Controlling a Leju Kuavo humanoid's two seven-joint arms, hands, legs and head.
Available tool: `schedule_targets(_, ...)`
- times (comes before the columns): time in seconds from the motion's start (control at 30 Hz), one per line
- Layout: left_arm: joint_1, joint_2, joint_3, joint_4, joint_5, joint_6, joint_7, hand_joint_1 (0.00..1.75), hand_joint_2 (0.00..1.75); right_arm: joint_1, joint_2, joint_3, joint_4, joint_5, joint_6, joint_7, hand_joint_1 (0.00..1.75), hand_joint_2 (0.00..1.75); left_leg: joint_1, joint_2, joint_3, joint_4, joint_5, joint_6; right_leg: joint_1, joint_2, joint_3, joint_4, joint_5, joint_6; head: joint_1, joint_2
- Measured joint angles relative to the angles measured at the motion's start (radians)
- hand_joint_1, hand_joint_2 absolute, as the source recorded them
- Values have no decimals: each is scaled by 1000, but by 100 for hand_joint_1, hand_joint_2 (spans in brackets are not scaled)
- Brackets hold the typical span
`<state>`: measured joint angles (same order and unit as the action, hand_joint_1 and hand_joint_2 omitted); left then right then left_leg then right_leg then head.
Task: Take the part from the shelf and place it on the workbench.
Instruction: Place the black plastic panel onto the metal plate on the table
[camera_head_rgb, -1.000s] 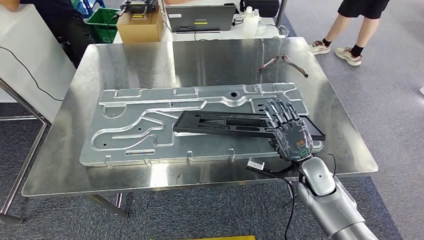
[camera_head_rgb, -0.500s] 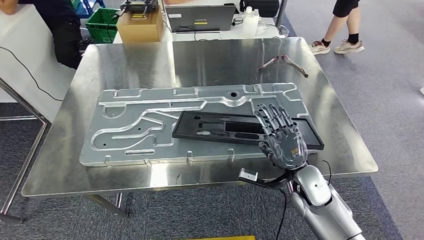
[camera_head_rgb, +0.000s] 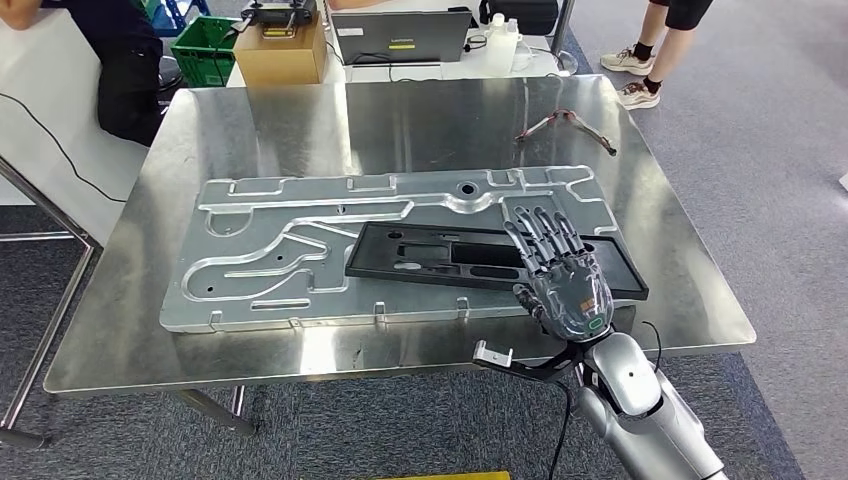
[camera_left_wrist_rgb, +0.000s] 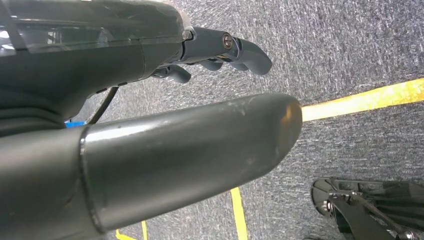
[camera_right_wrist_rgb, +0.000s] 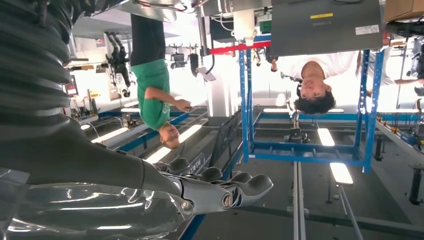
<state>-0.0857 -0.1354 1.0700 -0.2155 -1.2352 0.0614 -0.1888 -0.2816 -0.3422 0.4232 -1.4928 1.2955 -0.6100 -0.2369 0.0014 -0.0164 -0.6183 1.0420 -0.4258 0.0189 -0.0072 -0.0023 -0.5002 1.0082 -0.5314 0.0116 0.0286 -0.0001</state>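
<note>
The right hand (camera_head_rgb: 562, 272) hovered over the near right part of the counter (camera_head_rgb: 420, 120) with its fingers (camera_head_rgb: 540, 232) spread and straight, holding nothing; whether it touched what lay under it could not be told. Beneath those fingers lay the part (camera_head_rgb: 440, 256) — a flat black frame with cut-out slots — its right end partly hidden by the hand. The black part rested on a large silver machined plate (camera_head_rgb: 300, 250) with grooved channels, which lay flat on the steel counter. The left hand (camera_left_wrist_rgb: 150, 150) hung low over grey carpet with a yellow floor line (camera_left_wrist_rgb: 365, 98); its fingers (camera_left_wrist_rgb: 240, 47) were open and nearly straight. Farther back on the counter sat a thin folded metal piece (camera_head_rgb: 565, 122). Beyond the counter stood a cardboard box (camera_head_rgb: 282, 48), a green crate (camera_head_rgb: 205, 45) and a laptop (camera_head_rgb: 400, 35) whose lid bore small writing, too small to read. A person's legs (camera_head_rgb: 655, 45) were cut off at the picture's top edge.
</note>
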Motion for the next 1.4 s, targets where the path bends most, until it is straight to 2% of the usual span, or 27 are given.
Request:
schedule_targets(0.5, 1, 0, 0, 0, 10, 17, 11, 0, 0, 4, 1, 28, -82, 13, 20, 31, 0, 175, 0, 0, 0, 0, 0, 0, 0, 0, 0, 0, 0, 0, 0, 0)
schedule_targets(0.63, 1, -1, 0, 0, 10, 35, 29, 0, 0, 4, 3, 29, -92, 0, 17, 33, 0, 0, 0, 0, 0, 0, 0, 0, 0, 0, 0, 0, 0, 0, 0, 0)
schedule_targets(0.83, 1, -4, 3, 0, 16, 42, 43, 0, 0, 2, 5, 34, -100, -10, 16, 36, 0, 0, -1, 0, 0, 1, -1, 1, 0, 0, 1, -1, 0, 1, 0, 0)
schedule_targets(0.97, 2, -4, 4, 0, 21, 46, 46, 0, 0, -1, 11, 35, -100, -14, 15, 36, 0, 0, -6, -1, -2, 5, -5, 8, -6, 0, 2, -6, 2, 6, 0, 0)
schedule_targets(1.03, 1, -5, 5, 0, 22, 47, 46, 0, 0, -4, 13, 35, -101, -15, 14, 36, 0, 0, -1, 0, 5, -9, 1, 14, -5, 0, 5, -5, -1, 11, 0, 0)
schedule_targets(1.07, 1, -6, 5, 0, 23, 48, 46, 0, 0, -6, 14, 35, -101, -15, 14, 36, 0, 0, 3, 2, 10, -19, 5, 18, -5, 0, 1, 8, -11, 13, 0, 0)
schedule_targets(1.13, 1, -8, 5, 0, 23, 50, 46, 0, 0, -9, 14, 35, -103, -16, 13, 36, 0, 0, 8, 5, 17, -33, 12, 24, -7, 1, -41, 94, -61, 17, 0, 0)
schedule_targets(1.2, 1, -8, 5, 0, 23, 52, 46, 0, 0, -9, 14, 36, -102, -17, 12, 36, 0, 0, 8, 6, 17, -34, 13, 25, -12, 1, -112, 220, -112, 23, 0, 0)
schedule_targets(1.23, 2, -9, 5, 0, 23, 54, 46, 0, 0, -8, 14, 36, -102, -17, 12, 36, 0, 0, 9, 6, 16, -33, 12, 25, -16, 1, -135, 256, -115, 26, 0, 0)
schedule_targets(1.27, 2, -9, 5, 0, 23, 55, 47, 0, 0, -7, 14, 36, -101, -17, 12, 36, 0, 0, 10, 6, 16, -31, 11, 23, -20, 1, -142, 255, -96, 30, 0, 0)
schedule_targets(1.3, 2, -10, 5, 0, 23, 56, 47, 0, 0, -7, 14, 36, -101, -18, 12, 36, 0, 0, 12, 5, 16, -28, 9, 20, -25, 1, -128, 214, -60, 33, 0, 0)
schedule_targets(1.33, 2, -11, 5, 0, 23, 57, 47, 0, 0, -8, 14, 36, -101, -18, 12, 36, 0, 0, 14, 5, 15, -23, 6, 14, -30, 1, -101, 148, -19, 36, 0, 0)
schedule_targets(1.4, 1, -12, 5, 0, 24, 58, 47, 0, 0, -10, 14, 37, -100, -18, 12, 36, 0, 0, 13, 2, 11, -12, 2, -1, -31, 3, -59, 43, 31, 35, 0, 0)
